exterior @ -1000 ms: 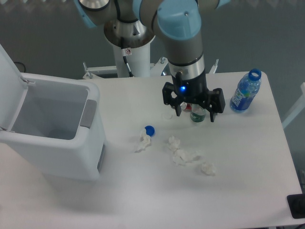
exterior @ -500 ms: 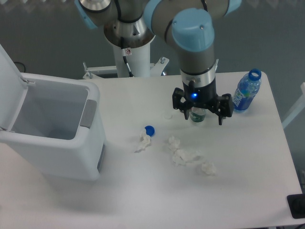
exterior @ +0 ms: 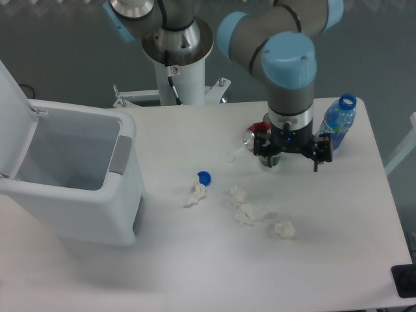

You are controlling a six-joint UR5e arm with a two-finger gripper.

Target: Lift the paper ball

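Note:
The paper ball [exterior: 283, 229] is a small round lumpy white wad on the white table, front right of the other paper. My gripper [exterior: 289, 162] points down, open and empty, well above the table and behind the ball, with its jaws spread wide. A larger irregular white wad [exterior: 250, 213] lies left of the ball, with a smaller scrap [exterior: 238, 194] just behind it. An elongated white wad [exterior: 195, 194] lies further left, next to a blue bottle cap [exterior: 204, 176].
A white bin [exterior: 71, 195] with its lid open stands at the left. A blue water bottle [exterior: 335, 123] stands at the back right. A red can [exterior: 257, 135] and a small green-labelled bottle [exterior: 268, 159] sit beside the gripper. A clear cap [exterior: 227, 157] lies nearby.
The arm has swung to the right, carrying the open gripper from above the can towards the water bottle. The red can now shows. The paper wads have not moved.

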